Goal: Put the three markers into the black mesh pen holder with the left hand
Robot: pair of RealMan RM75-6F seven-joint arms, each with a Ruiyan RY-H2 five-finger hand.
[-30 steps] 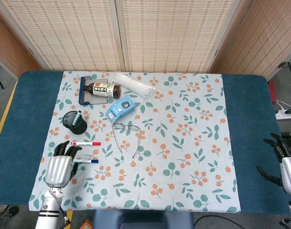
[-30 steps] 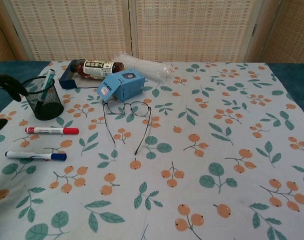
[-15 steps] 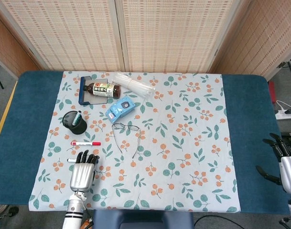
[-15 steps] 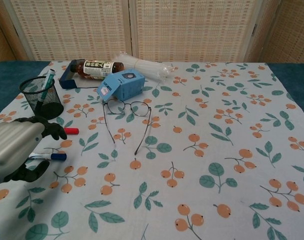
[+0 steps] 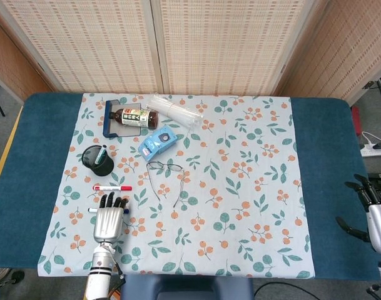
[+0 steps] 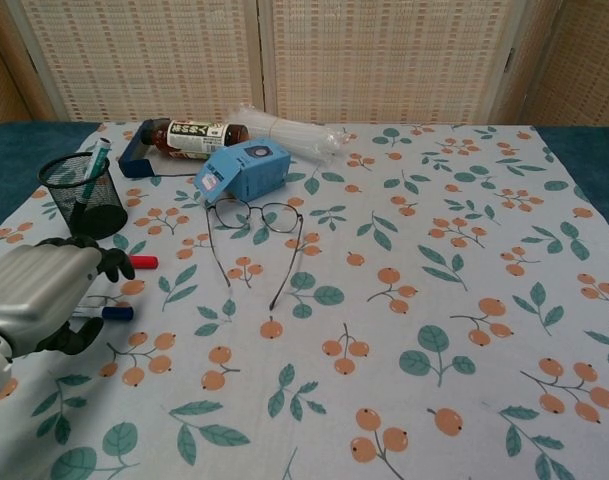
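The black mesh pen holder [image 5: 98, 160] [image 6: 84, 196] stands at the left of the cloth with a green marker [image 6: 94, 165] upright inside it. In front of it a red marker [image 5: 112, 187] [image 6: 142, 262] lies flat. A blue marker [image 5: 92, 210] [image 6: 114, 313] lies nearer the front edge. My left hand [image 5: 107, 219] [image 6: 39, 295] hovers palm down over the blue marker and hides its middle; its fingers [image 5: 109, 201] reach toward the red marker. The blue marker still lies flat on the cloth. My right hand [image 5: 373, 211] rests at the far right, fingers apart, holding nothing.
Folded-open glasses [image 5: 165, 167] [image 6: 254, 218] lie just right of the markers. Behind them are a blue box [image 5: 157, 141] [image 6: 242, 170], a brown bottle [image 5: 134, 116] on a dark tray, and a clear packet [image 5: 174, 110]. The floral cloth [image 5: 240, 187] covers a blue table.
My left hand has moved right from the cloth's left edge and now covers the blue marker, then edged slightly forward. The markers, the holder and the right hand have not moved.
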